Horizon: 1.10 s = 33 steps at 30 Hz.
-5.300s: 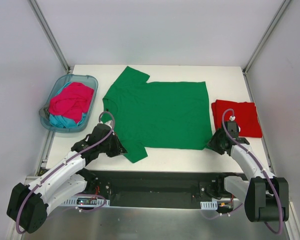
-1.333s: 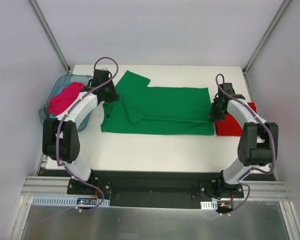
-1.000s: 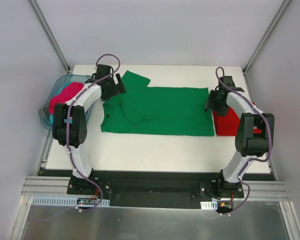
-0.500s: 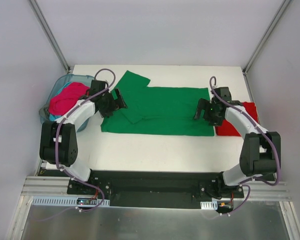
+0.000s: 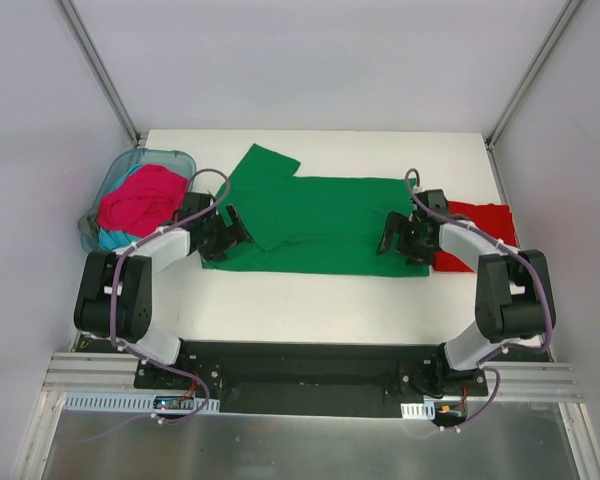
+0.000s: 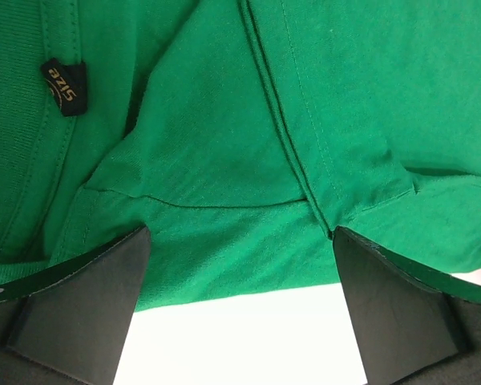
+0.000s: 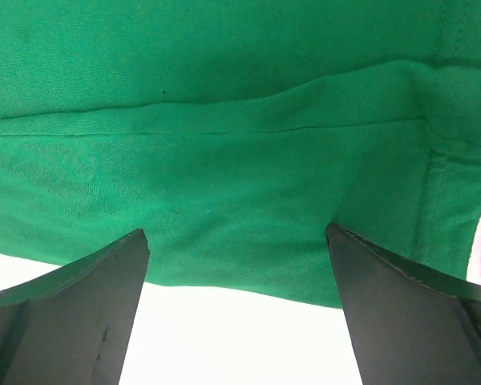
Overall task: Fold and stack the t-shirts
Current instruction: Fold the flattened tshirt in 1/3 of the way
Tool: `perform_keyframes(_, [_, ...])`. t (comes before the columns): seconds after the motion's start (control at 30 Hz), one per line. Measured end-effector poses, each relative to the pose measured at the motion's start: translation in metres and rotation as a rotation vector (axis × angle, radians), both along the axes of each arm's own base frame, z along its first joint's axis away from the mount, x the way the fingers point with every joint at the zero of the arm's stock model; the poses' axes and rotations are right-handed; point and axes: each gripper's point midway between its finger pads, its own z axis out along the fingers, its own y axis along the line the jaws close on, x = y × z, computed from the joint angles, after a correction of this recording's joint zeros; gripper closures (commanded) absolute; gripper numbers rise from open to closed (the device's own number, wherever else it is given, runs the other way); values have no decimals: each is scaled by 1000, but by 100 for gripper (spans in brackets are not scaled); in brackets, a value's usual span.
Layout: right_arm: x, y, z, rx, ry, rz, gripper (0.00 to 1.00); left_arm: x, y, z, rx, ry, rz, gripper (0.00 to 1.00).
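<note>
Arms low, angled inward. Left gripper [image 5: 227,226], right gripper [image 5: 391,238]: jaws apart, straddling green t-shirt's [image 5: 320,212] folded, seamed knit edge.

We see our left arm [image 5: 155,245] and right arm [image 5: 470,238]: white shells, black joints, a looping purple cable [image 5: 408,178] on each. Our fingers [image 6: 80,305] are broad, matte black wedges.

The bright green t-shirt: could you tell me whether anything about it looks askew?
Yes: the bright green cloth t-shirt is folded lengthwise, but its far sleeve sticks out past the far edge, untucked.
</note>
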Motion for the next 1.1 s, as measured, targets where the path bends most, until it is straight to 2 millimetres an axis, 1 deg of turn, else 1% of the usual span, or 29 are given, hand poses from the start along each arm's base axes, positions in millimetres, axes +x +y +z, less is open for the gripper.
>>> perform_keyframes(0.1, [-17, -2, 0, 6, -17, -9, 4, -18, 5, -2, 6, -14, 17, 1])
perform_keyframes(0.27, [-58, -8, -1, 14, -16, -42, 4, -57, 16, -3, 21, -24, 64, 1])
perform_keyframes(0.3, [-68, -10, -1, 14, -14, -51, 4, -66, 19, -4, 23, -21, 76, 1])
perform_keyframes(0.4, [-91, -11, -1, 28, -15, -77, 4, -90, 22, -3, 11, -18, 98, 1])
perform_keyframes(0.53, [-111, -10, 0, 52, -23, -96, 4, -116, 25, -2, -11, -27, 127, 1])
perform_keyframes(0.63, [-124, -10, 0, 62, -31, -117, 4, -132, 27, -2, -25, -26, 160, 1])
perform_keyframes(0.73, [-138, -14, 1, 60, -34, -141, 4, -143, 32, -1, -25, -28, 208, 1])
perform_keyframes(0.8, [-144, -17, 3, 48, -32, -151, 4, -146, 36, 0, -16, -30, 233, 1])
perform_keyframes(0.93, [-147, -18, 10, 53, -61, -152, 4, -154, 44, 4, 23, -17, 257, 1])
perform_keyframes(1.0, [-147, -17, 14, 62, -81, -146, 4, -151, 46, 15, 33, -28, 256, 1])
perform_keyframes(1.1, [-143, -11, 25, 95, -117, -120, 4, -138, 44, 40, 25, -72, 250, 1])
